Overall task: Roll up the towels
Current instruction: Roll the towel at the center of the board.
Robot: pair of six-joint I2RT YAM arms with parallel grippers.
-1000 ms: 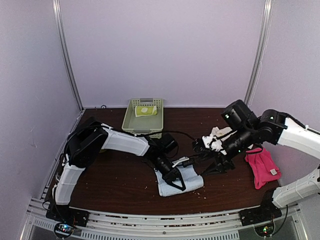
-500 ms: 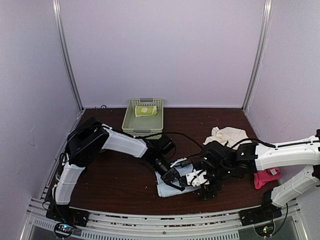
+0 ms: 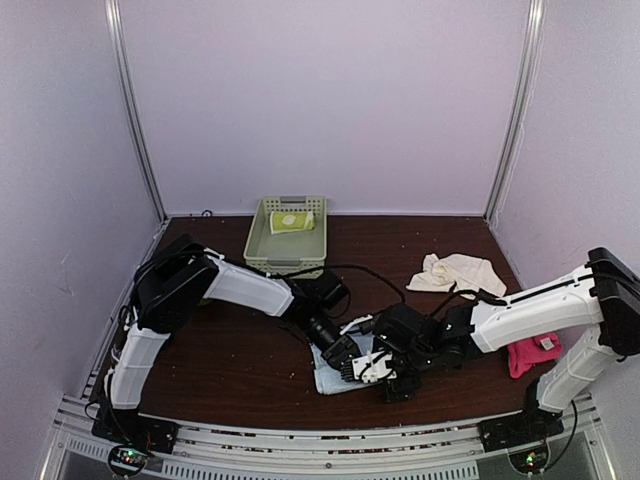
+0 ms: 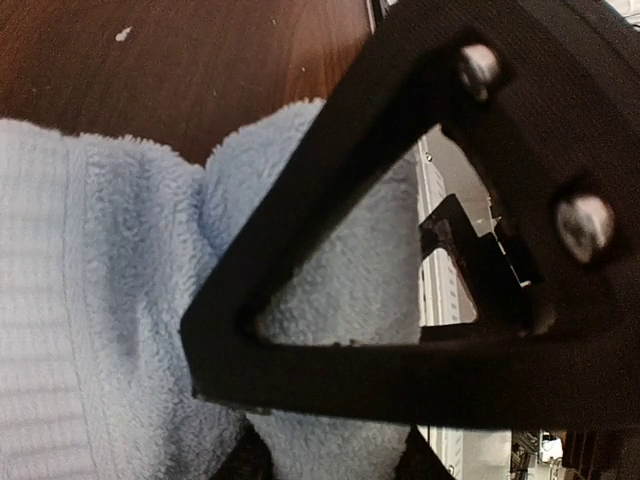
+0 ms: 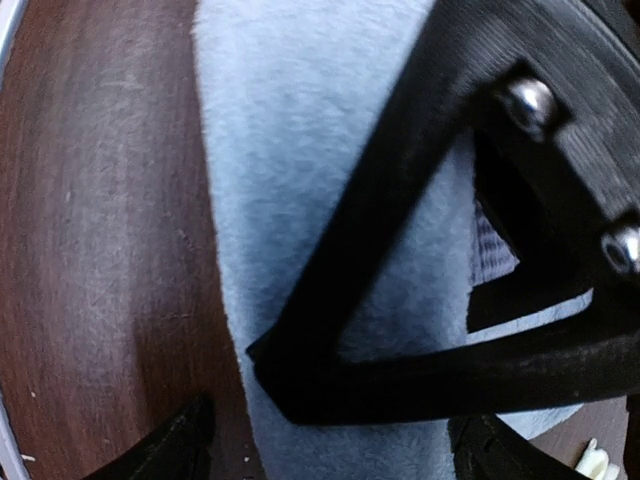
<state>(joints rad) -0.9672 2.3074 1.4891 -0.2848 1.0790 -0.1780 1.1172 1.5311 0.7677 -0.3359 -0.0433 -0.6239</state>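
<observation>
Left pincer (image 3: pixel 347 364): part-closed on a bunched fold of the light blue towel (image 3: pixel 328 380), likely pinning the start of the roll so it can't spring back. Right pincer (image 3: pixel 386 374) sits just beside it, jaws wide over the same towel's flat edge, gripping nothing; probably lining up a second hold. Since a second ago the right pincer has come down from a raised pose. The cream-white towel (image 3: pixel 458 272), then partly hidden by its arm, now lies well behind it. Left pincer unchanged.
</observation>
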